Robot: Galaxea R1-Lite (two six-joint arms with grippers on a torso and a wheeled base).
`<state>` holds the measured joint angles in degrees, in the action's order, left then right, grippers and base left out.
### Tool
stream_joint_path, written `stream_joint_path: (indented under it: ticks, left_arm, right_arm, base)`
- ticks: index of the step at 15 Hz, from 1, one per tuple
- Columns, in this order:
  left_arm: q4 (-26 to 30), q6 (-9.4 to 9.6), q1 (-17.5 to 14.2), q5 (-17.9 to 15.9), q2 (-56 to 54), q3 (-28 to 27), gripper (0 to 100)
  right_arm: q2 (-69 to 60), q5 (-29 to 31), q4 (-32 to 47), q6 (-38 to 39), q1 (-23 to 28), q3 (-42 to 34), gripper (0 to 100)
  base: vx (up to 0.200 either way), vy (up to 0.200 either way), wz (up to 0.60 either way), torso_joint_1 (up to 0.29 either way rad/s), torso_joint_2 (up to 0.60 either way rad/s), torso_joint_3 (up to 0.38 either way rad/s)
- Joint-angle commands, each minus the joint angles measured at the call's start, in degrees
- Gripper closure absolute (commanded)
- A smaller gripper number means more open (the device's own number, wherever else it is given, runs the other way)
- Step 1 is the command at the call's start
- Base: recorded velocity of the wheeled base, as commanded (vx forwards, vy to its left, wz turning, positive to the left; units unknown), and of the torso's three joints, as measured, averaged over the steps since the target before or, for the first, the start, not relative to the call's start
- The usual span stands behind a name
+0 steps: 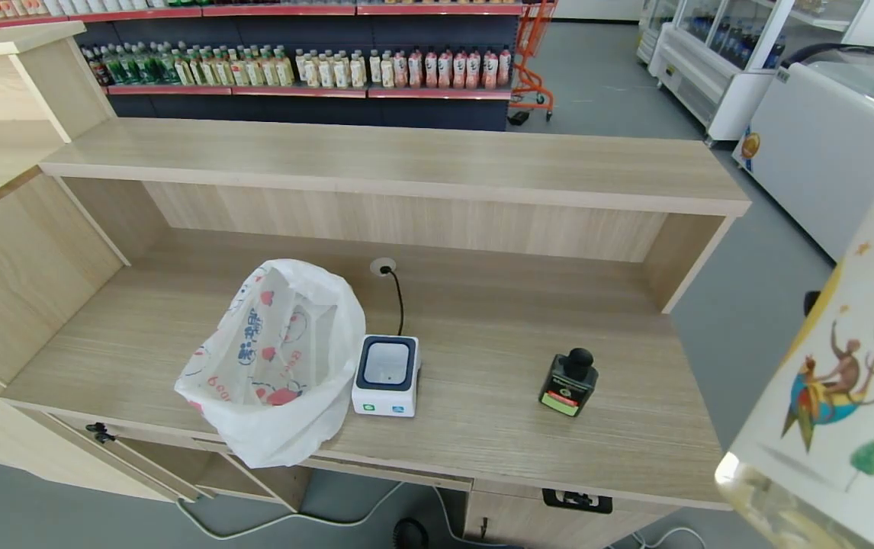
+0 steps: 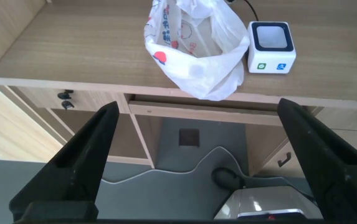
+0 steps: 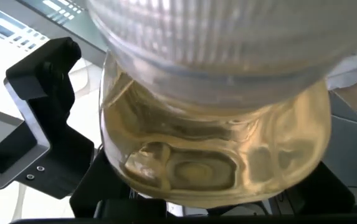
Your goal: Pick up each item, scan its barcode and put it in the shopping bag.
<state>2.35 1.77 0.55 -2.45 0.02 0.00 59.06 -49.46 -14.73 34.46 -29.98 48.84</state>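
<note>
Wooden counter (image 1: 483, 328), shopping bag (image 1: 277, 366); drink shelves (image 1: 300, 70), freezers (image 1: 826, 145) behind.

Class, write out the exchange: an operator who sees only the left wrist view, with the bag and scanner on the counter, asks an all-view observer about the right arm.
Operator: What is the right arm holding?
Observer: The right gripper clamps a bottle of pale yellow drink, held up near the head camera.
Operator: Anything left to scan?
Observer: A small dark bottle stands on the counter, to the right of the scanner.
</note>
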Motion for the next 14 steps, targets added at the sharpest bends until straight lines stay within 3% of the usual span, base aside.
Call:
stream_joint_path:
  ticks: [1, 10, 11, 14]
  left_arm:
    - [0.02, -0.01, -0.02, -0.01, -0.02, 0.0, 0]
    - [0.02, -0.01, -0.02, 0.08, -0.02, 0.0, 0]
    - [-0.07, -0.01, -0.02, -0.01, -0.02, 0.0, 0]
    - [0.02, -0.01, -0.02, -0.01, -0.02, 0.0, 0]
  right_arm:
    - [-1.58, -0.03, -0.04, -0.01, -0.08, -1.29, 100]
    - [-1.06, 0.77, -0.57, -0.45, 0.36, -1.64, 100]
    - [0.09, 3.14, -0.92, -2.56, 1.68, -1.37, 100]
    - [4.22, 20.98, -4.61, -17.15, 3.08, -1.11, 100]
  base:
    - [0.0, 0.0, 0.0, 0.0, 0.0, 0.0]
    - [0.0, 0.0, 0.0, 0.0, 0.0, 0.0]
    - [0.0, 0.0, 0.0, 0.0, 0.0, 0.0]
    - [0.0, 0.0, 0.0, 0.0, 0.0, 0.0]
